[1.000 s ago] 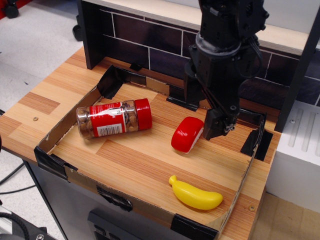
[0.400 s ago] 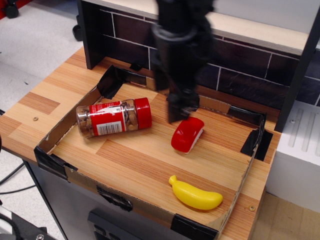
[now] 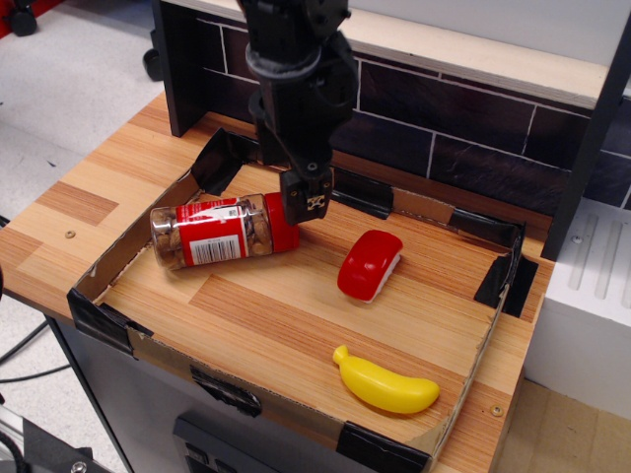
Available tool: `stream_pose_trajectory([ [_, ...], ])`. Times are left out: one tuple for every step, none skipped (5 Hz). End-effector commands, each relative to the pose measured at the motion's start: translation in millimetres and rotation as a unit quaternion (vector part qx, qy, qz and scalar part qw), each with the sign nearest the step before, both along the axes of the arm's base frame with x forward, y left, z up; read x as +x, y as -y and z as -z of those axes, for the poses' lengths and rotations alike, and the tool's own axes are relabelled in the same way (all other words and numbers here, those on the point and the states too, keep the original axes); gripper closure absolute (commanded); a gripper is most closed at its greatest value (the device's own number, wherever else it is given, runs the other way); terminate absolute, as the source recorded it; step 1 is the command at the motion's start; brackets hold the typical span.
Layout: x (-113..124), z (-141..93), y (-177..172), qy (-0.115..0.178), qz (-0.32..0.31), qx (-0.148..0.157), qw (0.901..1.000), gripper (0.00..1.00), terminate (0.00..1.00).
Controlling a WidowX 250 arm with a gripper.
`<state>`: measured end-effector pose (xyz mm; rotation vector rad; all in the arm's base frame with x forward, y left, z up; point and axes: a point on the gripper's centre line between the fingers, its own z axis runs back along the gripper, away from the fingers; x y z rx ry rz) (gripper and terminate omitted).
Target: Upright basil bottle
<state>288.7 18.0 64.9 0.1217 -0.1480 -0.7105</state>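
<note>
The basil bottle (image 3: 219, 234) lies on its side in the left part of the cardboard tray (image 3: 296, 315), red cap pointing right, label with barcode facing up. My black gripper (image 3: 307, 203) hangs from above, its fingertips just over the cap end of the bottle. The fingers look close together with nothing between them. I cannot tell whether they touch the cap.
A red rounded block (image 3: 370, 264) lies in the tray's middle right. A yellow toy banana (image 3: 385, 381) lies near the front right. A dark tiled back wall (image 3: 444, 128) rises behind the tray. The table edge drops off at the left and front.
My arm has swung left across the tray, from beside the red block to above the bottle's cap. The bottle, block and banana have not moved.
</note>
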Motion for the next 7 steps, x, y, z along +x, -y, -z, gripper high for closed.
stream_pose_trajectory([
  [18, 11, -9, 0.004, 0.003, 0.010, 0.9999, 0.00, 0.00],
  [22, 17, -12, 0.002, 0.004, 0.012, 0.9999, 0.00, 0.00],
  [25, 26, -12, 0.000, 0.008, 0.022, 0.9997, 0.00, 0.00],
  [29, 35, -11, -0.005, 0.011, 0.031, 0.9995, 0.00, 0.00],
  [31, 39, -8, -0.005, 0.011, 0.033, 0.9994, 0.00, 0.00],
  [30, 43, -5, -0.004, 0.010, 0.037, 0.9993, 0.00, 0.00],
  [28, 48, -5, -0.001, 0.011, 0.046, 0.9989, 0.00, 0.00],
])
